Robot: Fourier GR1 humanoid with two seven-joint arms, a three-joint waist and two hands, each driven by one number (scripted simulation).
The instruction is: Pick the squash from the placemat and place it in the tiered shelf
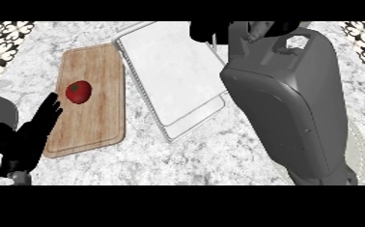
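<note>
No squash shows in the head view. The tiered shelf [175, 76] is a white rack with flat shelves seen from above, standing at the middle of the counter. My right forearm [292, 105] stretches up the right side, and my right hand [210, 32] is a dark shape over the shelf's far right corner. The forearm and the view's top edge hide what that hand holds, if anything. My left hand [32, 134] rests open at the lower left, fingers up, beside the wooden board's near left edge.
A wooden board [89, 105] lies left of the shelf, with a red tomato [78, 92] on its left part. Marble counter [206, 158] stretches in front of the shelf. Patterned tiles [14, 33] show at the top corners.
</note>
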